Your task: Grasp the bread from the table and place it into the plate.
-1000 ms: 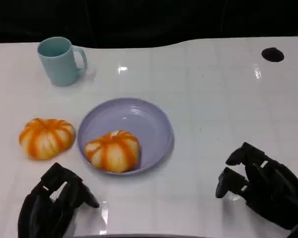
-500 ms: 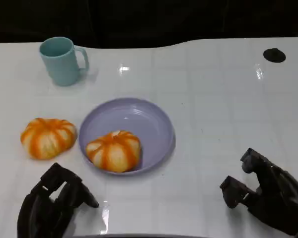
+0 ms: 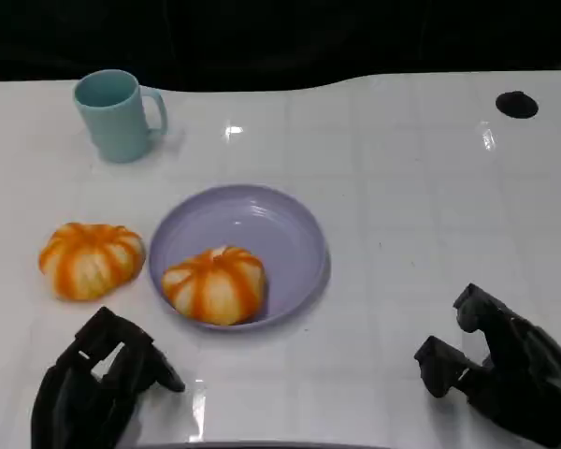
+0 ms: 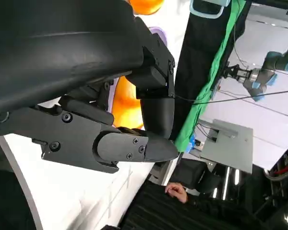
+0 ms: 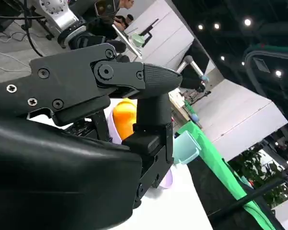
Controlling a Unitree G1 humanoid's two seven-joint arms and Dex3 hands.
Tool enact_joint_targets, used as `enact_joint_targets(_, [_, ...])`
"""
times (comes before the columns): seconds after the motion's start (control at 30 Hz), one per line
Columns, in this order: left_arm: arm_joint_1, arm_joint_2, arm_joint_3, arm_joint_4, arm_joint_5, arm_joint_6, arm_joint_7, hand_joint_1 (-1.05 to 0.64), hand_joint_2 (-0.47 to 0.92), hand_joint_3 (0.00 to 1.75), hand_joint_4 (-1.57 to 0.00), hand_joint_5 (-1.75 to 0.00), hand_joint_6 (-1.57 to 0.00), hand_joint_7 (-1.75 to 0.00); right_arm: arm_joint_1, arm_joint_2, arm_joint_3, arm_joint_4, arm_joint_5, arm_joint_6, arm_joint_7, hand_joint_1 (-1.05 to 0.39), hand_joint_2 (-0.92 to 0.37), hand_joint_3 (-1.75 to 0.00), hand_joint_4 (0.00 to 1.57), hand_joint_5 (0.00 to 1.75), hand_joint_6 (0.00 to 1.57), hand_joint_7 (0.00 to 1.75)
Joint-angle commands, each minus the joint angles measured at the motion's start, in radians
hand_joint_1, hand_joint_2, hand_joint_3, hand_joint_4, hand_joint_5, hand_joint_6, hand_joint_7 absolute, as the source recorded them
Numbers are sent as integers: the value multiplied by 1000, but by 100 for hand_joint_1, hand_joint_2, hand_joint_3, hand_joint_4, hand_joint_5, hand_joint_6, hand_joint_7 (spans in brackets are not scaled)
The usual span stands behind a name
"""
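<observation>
One orange-and-white striped bread (image 3: 214,283) lies inside the lilac plate (image 3: 262,210), toward its near-left side. A second bread (image 3: 90,259) of the same look rests on the white table just left of the plate. My left hand (image 3: 98,383) hovers at the near edge, below that loose bread and apart from it, its fingers nearly closed and holding nothing. At the near right, well clear of the plate, my right hand (image 3: 500,379) is also empty with its fingers nearly closed. In the left wrist view a bread (image 4: 126,108) shows orange beyond the fingers (image 4: 134,146).
A pale blue mug (image 3: 115,115) stands at the far left, behind the plate. A small black round mark (image 3: 517,103) sits at the far right of the table. The table's dark back edge runs along the top. A person's hand (image 4: 176,191) shows beside the table.
My right hand has drawn back toward the near right edge, farther from the plate. The left hand and both breads have stayed in place.
</observation>
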Motion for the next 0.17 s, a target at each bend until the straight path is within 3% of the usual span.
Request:
enact_joint_targets(0.03, [10, 15, 8, -8, -2, -3, 0, -58, 92, 25, -63, -175, -50, -152, -7, -7, -15, 3, -1, -1, 9, -50, -92, -41, 68, 175, 49, 175])
enact_joint_targets(0.17, [5, 24, 14, -2, -7, 7, -7, -58, 92, 25, -63, -175, -51, -153, -4, 4, -11, 4, -8, -15, 2, -50, -92, -39, 69, 175, 50, 175])
